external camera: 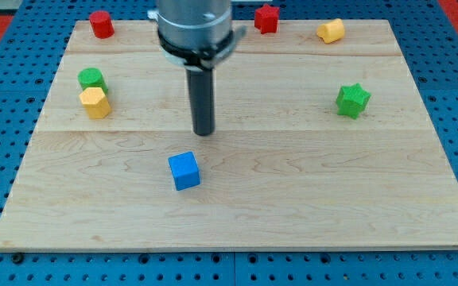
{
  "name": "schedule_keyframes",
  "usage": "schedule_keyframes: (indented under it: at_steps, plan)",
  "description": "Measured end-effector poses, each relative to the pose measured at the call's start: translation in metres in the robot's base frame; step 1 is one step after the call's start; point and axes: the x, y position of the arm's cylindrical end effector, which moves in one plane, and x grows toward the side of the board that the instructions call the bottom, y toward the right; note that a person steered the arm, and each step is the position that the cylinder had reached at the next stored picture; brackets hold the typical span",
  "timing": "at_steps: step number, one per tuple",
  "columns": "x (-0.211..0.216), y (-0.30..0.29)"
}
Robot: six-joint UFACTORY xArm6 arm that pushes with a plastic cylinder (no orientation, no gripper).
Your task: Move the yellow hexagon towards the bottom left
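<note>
The yellow hexagon [95, 102] sits near the view's left edge of the table [293, 214], touching the green block [91, 79] just above it, with the blue cube [184, 171] well apart toward the bottom. My tip [203, 132] stands near the table's middle, well to the hexagon's right; there is no gripper, only the bare rod. I judge the tip should come round to the hexagon's upper right, between it and the green block, then push diagonally through its centre so it does not spin off.
</note>
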Motion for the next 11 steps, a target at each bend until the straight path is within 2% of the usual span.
schedule_keyframes:
  at_steps: [1,2,3,4,7,8,10,11]
  plan:
    - [-0.043,-0.039]
    - [-0.054,-0.068]
    - [-0.072,-0.062]
    - [-0.084,-0.102]
    - [-0.081,-0.145]
    - [-0.081,-0.149]
    - [-0.056,-0.141]
    - [-0.059,-0.133]
